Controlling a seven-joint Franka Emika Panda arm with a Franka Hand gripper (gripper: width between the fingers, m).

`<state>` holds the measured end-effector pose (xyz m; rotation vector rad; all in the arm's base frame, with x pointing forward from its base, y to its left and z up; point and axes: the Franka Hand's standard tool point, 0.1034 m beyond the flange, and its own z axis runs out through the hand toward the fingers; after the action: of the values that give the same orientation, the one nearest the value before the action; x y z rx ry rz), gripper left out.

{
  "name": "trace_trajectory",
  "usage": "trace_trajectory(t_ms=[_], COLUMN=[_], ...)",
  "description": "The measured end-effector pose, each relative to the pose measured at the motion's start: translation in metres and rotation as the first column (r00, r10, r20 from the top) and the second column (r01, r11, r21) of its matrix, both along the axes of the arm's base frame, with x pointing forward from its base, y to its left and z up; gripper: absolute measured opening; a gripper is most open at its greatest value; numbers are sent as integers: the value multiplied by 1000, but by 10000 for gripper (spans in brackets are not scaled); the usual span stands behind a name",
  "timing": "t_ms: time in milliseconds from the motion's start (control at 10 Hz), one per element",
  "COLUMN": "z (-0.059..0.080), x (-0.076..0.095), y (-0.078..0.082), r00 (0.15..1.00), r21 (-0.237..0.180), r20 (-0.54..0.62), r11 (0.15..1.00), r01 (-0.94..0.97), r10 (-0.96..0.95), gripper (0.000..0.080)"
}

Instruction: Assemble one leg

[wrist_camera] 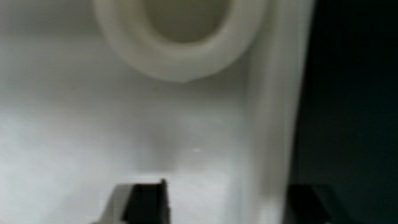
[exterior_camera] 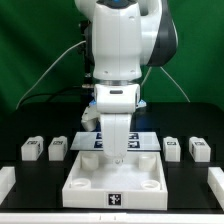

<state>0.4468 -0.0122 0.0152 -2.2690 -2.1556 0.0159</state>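
Observation:
Four small white legs with square tags lie on the black table, two at the exterior view's left (exterior_camera: 32,150) (exterior_camera: 58,148) and two at its right (exterior_camera: 171,147) (exterior_camera: 200,150). None is held. The large white square panel (exterior_camera: 80,188) lies at front centre. My gripper (exterior_camera: 118,152) hangs low over the panel's far edge. In the wrist view the gripper (wrist_camera: 231,205) is open. One fingertip (wrist_camera: 143,205) is over the panel's inner floor and the other is over the dark table, with the panel's raised rim (wrist_camera: 267,100) between them. A round socket (wrist_camera: 178,40) in the panel lies just ahead.
The marker board (exterior_camera: 140,141) lies flat behind the panel, partly hidden by the arm. White fixture pieces stand at the front left (exterior_camera: 5,180) and front right (exterior_camera: 214,180) table edges. A green backdrop and cables are behind the arm.

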Motion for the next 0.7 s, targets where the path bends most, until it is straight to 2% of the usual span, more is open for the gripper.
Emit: trace_trajectory(t_ms=[100,200,700], z=[0,0,0], x=[0,0,1], y=[0,0,0], r00=[1000,1000,1000], r21=[0,0,0], r20=[0,1,2], r11=[1000,1000,1000], r01=[0,0,0], r10=[0,0,0], gripper=[243,73,56])
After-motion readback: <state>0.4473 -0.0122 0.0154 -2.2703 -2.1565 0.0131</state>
